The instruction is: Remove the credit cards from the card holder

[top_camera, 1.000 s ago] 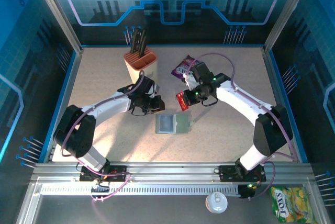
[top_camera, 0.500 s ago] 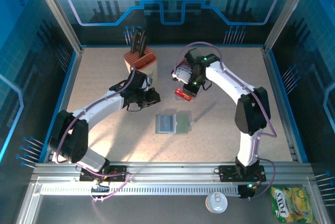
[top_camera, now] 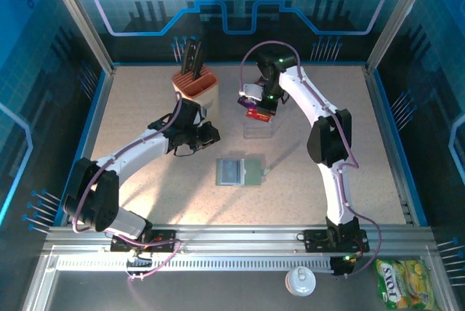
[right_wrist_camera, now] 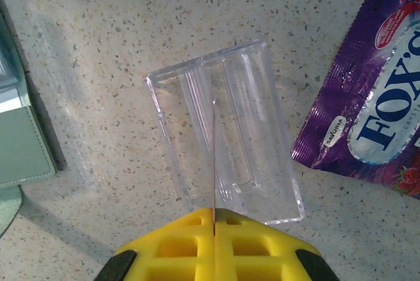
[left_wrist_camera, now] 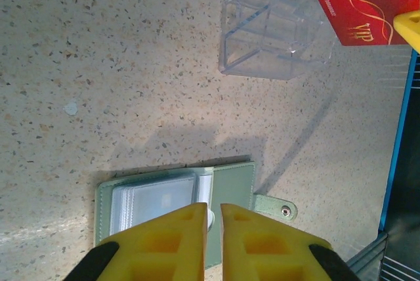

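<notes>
right claw: pinching red credit card edge-on above clear box, far-middle bench | left claw: nearly pressed together, empty, above open card holder

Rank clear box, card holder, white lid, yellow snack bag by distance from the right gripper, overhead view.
From the right gripper, holding a red card:
1. Clear box, right under it.
2. Card holder, mid-table.
3. White lid, below the front rail.
4. Yellow snack bag, bottom right.
</notes>
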{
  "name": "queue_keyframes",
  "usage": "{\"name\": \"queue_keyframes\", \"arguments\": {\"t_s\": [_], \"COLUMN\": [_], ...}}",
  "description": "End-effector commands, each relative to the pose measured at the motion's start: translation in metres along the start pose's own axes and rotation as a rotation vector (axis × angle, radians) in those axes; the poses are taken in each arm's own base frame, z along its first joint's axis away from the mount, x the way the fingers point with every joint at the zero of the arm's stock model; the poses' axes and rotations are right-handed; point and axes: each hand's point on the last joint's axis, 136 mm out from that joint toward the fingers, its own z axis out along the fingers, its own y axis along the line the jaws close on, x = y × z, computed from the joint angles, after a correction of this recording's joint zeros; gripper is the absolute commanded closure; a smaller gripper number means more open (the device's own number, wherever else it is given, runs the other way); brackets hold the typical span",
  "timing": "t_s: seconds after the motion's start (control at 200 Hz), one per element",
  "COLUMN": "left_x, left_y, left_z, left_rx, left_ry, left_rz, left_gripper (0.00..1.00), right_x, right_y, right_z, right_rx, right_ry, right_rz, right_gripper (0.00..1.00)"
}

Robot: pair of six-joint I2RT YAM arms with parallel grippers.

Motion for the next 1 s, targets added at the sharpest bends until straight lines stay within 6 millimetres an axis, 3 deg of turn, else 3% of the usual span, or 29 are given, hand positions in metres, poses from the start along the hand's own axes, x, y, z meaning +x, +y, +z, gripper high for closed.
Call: {"name": "queue_keyframes", "arguments": {"t_s": [0.0, 0.15, 0.19, 0.425, 0.996], "left_x": [-0.010, -0.011, -0.010, -0.008, -0.005], "left_y": [0.001, 0.002, 0.002, 0.004, 0.014], "left_z": [-0.001, 0.001, 0.002, 0.003, 0.008], "left_rx": [-0.012, -0.008, -0.007, -0.008, -0.028], "left_ry": [-0.015, -0.007, -0.002, 0.002, 0.021], "left_rz": [-0.008, -0.018, -0.019, -0.025, -0.051], "left_gripper": [0.85, 0.86, 0.85, 0.86, 0.86], "right_x": [0.011, 0.012, 0.016, 0.018, 0.021], "right_y": [0.005, 0.009, 0.009, 0.018, 0.049], "right_z": [0.008, 0.013, 0.028, 0.047, 0.066], "right_rx": [-0.062, -0.095, -0.124, -0.189, -0.323], "right_ry": [0.040, 0.027, 0.046, 0.054, 0.060], "right_rz": [-0.025, -0.044, -0.043, -0.060, -0.052], "right_gripper": [1.00, 1.00, 1.00, 1.00, 1.00]}}
